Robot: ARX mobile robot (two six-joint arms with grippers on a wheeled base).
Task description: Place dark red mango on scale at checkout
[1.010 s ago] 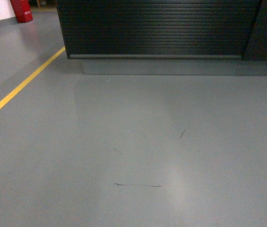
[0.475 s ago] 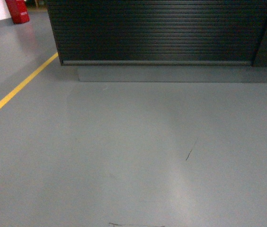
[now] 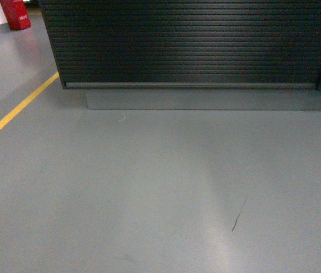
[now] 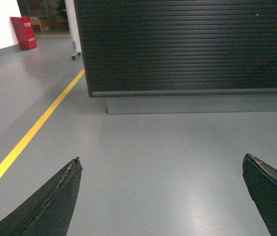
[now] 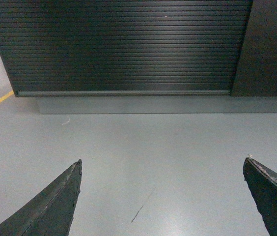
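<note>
Left fingers (image 4: 50,201): two dark tapered tips at the lower corners of the left wrist frame, spread wide apart, nothing between them but floor. Left gripper (image 4: 162,164) holds nothing. Right fingers (image 5: 50,204): same picture in the right wrist frame, tips at lower left and lower right, wide apart, right gripper (image 5: 162,164) holding nothing.

Pose: both wrist cameras look forward and slightly down, low over the smooth grey floor (image 3: 149,187), fingers pointing at the desk. Neither arm shows in the head frame.

Task thing: the long black desk with horizontally ribbed front (image 3: 189,42) fills the top of the head frame, sitting on a recessed grey plinth (image 3: 206,99). In the left wrist frame it takes the upper centre and right (image 4: 187,44), well ahead of the fingertips, bare floor between. In the right wrist frame it spans the top (image 5: 124,44), with a plain dark panel (image 5: 271,46) at upper right. Only the front face is visible; the top is out of frame in all three views.

Also: yellow floor line (image 3: 15,114) running diagonally at left of the head frame, red box-shaped object (image 3: 15,12) in the upper left corner, thin dark scuff (image 3: 238,215) on the floor at lower right.
</note>
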